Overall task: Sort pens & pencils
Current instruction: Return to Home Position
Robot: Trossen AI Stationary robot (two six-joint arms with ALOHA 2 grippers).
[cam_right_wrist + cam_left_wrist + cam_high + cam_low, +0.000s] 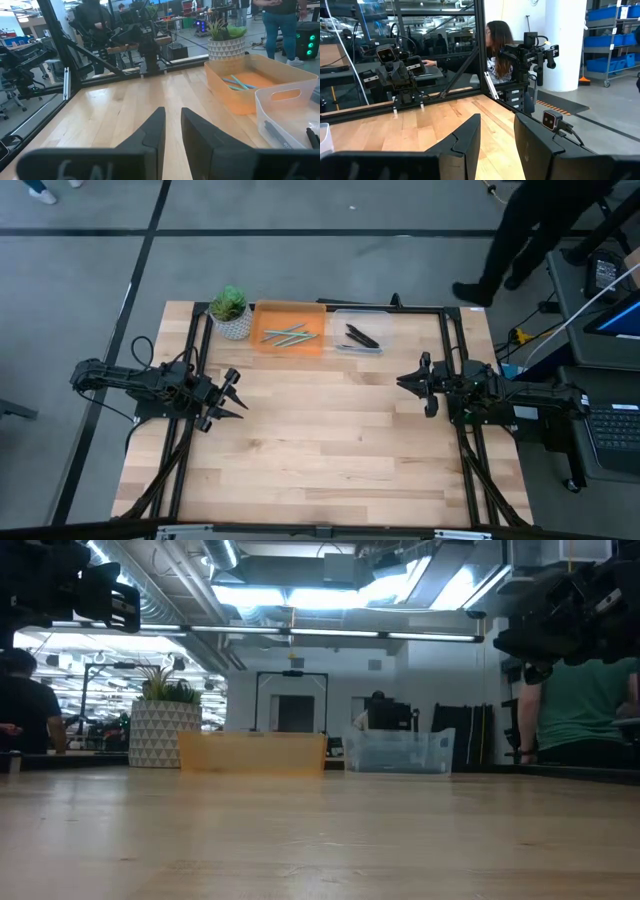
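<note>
Pale wooden tabletop, high view: we find no loose sticks on it. The light blue-grey pencils lie in the orange plastic bin at the far edge. The black pens lie in the transparent plastic bin just beside it, with a greyish stick along that bin's near wall. A green plant in a white patterned pot stands at the orange bin's other side. The left gripper hangs at the left rim and the right gripper at the right rim, well apart. We judge the sorting done, with only the retreat left.

Low view: both bins sit upright at the far edge. Both arms show high in the upper corners, clear of the surface.

Left wrist view: the left fingers are released, with a plain gap and nothing between them.

Right wrist view: the right fingers are parted by a narrow gap, empty. Both bins show close by this arm.

For the homing we would keep both pairs of fingers empty and lifted. We would draw each arm back on its own side without crossing the middle. The right arm needs room from the transparent bin's wall, since a nudge could spill the pens. Settle slowly.
</note>
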